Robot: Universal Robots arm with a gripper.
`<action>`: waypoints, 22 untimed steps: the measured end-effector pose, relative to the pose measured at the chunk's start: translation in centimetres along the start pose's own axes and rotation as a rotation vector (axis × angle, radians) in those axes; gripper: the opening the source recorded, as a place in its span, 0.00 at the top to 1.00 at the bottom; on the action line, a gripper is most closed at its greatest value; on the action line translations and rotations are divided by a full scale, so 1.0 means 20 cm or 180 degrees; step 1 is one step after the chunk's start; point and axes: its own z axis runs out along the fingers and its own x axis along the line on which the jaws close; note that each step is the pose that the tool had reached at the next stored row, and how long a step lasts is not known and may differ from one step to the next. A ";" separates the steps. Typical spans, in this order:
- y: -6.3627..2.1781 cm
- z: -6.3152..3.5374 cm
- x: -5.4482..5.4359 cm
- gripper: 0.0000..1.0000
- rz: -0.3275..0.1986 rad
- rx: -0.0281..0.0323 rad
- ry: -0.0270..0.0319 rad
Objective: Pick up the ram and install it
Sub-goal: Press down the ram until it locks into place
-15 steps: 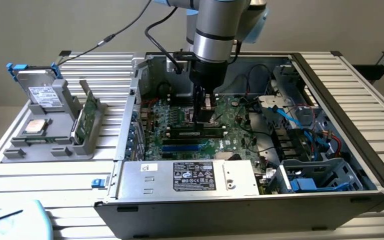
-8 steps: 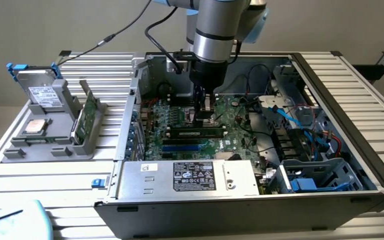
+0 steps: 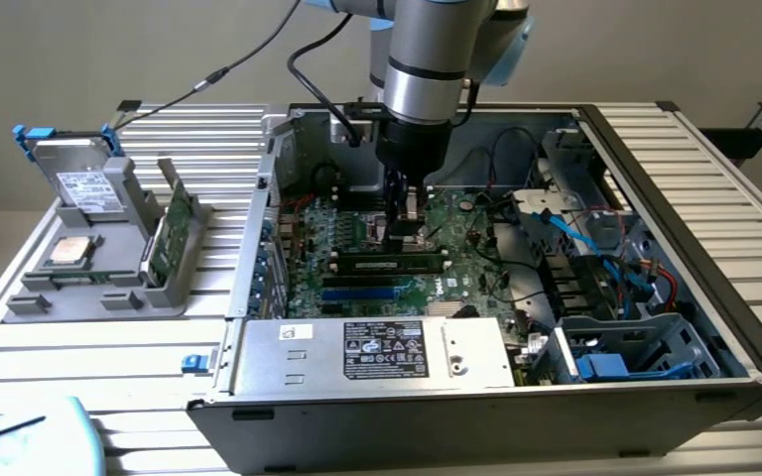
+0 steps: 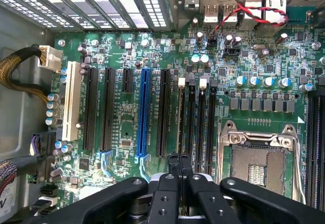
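The ram (image 3: 388, 264), a long dark stick with labels, stands on edge across the green motherboard (image 3: 354, 233) inside the open computer case. My gripper (image 3: 405, 234) hangs straight down over it, fingertips just above its top edge near the middle. In the wrist view my gripper (image 4: 180, 159) is shut, its two black fingers (image 4: 174, 169) pressed together with nothing between them. They sit over the row of black memory slots (image 4: 195, 117) with white latches. I cannot tell the ram apart from those slots in that view.
A grey holder (image 3: 96, 283) at the exterior view's left carries a hard drive (image 3: 87, 188), a processor chip (image 3: 66, 253) and a green card (image 3: 170, 233). The power supply (image 3: 381, 352) fills the case's front. Cables (image 3: 606, 263) crowd its right. An open processor socket (image 4: 259, 163) lies beside the slots.
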 end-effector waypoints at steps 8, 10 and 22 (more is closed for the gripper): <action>-0.080 -0.007 0.02 0.89 -0.0001 0.0000 -0.0010; -0.123 -0.010 0.03 0.89 -0.0002 0.0001 -0.0016; -0.176 0.013 0.03 0.89 -0.0002 0.0001 -0.0016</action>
